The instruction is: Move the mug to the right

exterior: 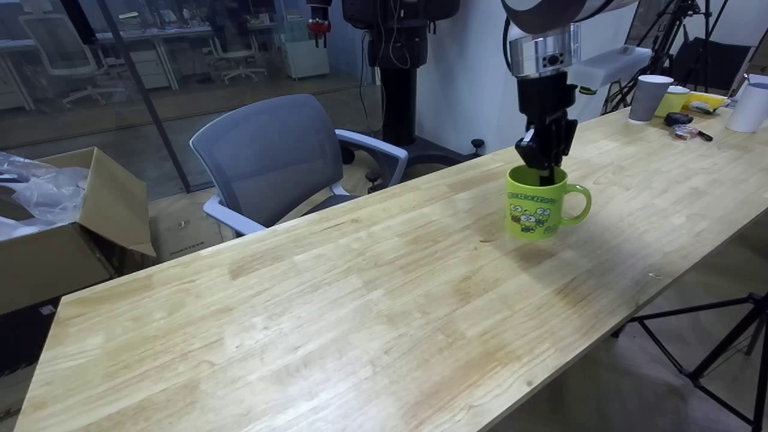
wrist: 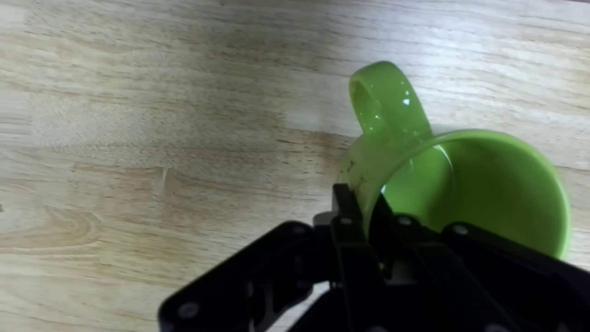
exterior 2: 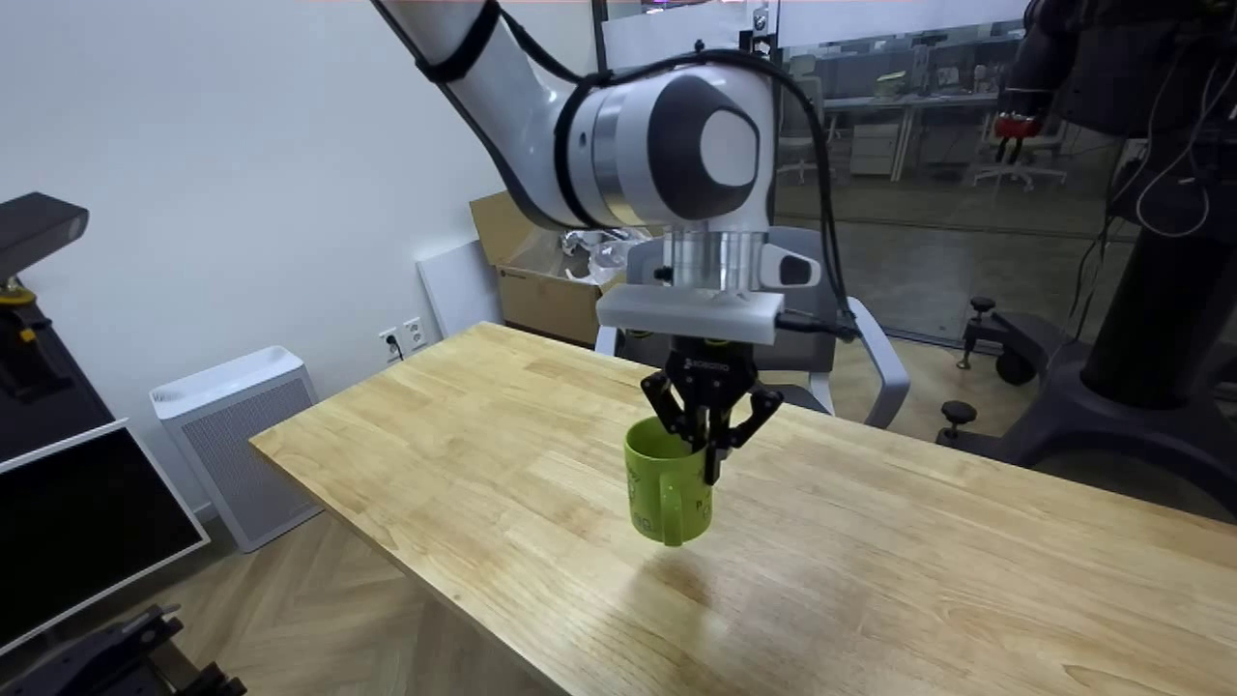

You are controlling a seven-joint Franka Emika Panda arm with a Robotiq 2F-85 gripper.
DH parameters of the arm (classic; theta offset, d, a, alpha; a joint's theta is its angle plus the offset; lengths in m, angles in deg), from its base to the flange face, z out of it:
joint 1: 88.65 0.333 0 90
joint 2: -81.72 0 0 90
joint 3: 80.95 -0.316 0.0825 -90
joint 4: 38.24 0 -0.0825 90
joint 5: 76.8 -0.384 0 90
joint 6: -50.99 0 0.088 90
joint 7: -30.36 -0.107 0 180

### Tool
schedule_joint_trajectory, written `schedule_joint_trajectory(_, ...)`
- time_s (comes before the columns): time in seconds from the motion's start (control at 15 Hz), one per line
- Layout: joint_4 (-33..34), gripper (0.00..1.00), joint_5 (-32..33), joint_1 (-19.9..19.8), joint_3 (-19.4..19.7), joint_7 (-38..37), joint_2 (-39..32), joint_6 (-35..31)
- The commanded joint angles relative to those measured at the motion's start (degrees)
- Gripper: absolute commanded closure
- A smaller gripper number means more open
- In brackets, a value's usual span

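Note:
The lime-green mug (exterior: 531,207) has cartoon frogs on its side and a loop handle. It is upright and appears slightly above the wooden table, with a shadow beneath it. It also shows in an exterior view (exterior 2: 665,498), with its handle facing that camera. My gripper (exterior: 547,176) points down at its rim, and it shows there too (exterior 2: 710,459). In the wrist view the gripper (wrist: 362,205) is shut on the wall of the mug (wrist: 465,180), one finger inside and one outside. The inner fingertip is partly hidden by the rim.
The wooden table (exterior: 336,324) lies under the mug. At its far end stand a grey cup (exterior: 650,99), a yellow-green cup (exterior: 672,102), a yellow bowl (exterior: 705,101), a white container (exterior: 750,108) and small dark items. A grey chair (exterior: 270,156) stands against the long edge.

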Motion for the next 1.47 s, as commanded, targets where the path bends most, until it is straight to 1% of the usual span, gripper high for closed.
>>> schedule_joint_trajectory(0.0, 3.73, 0.97, -0.99, -6.28, 1.26, 6.71, 0.30, 5.22)
schedule_joint_trajectory(0.27, 8.72, 0.97, -1.94, -12.88, 2.32, 14.03, -0.78, 9.65)
schedule_joint_trajectory(0.4, 10.05, 0.97, -2.37, -15.07, 2.72, 15.41, -1.06, 9.10)
schedule_joint_trajectory(0.47, 9.80, 0.97, -2.46, -15.57, 2.81, 14.86, -1.12, 6.71)
schedule_joint_trajectory(0.6, 8.83, 0.97, -2.97, -16.04, 2.50, 13.97, -1.25, 2.18)
schedule_joint_trajectory(0.73, 8.31, 0.97, -3.50, -15.87, 2.22, 13.54, -1.69, -0.49)
schedule_joint_trajectory(0.93, 8.07, 0.97, -4.31, -15.63, 1.72, 13.53, -2.94, -1.43)
schedule_joint_trajectory(1.4, 7.22, 0.97, -3.25, -14.99, 2.25, 11.93, -7.10, -4.52)
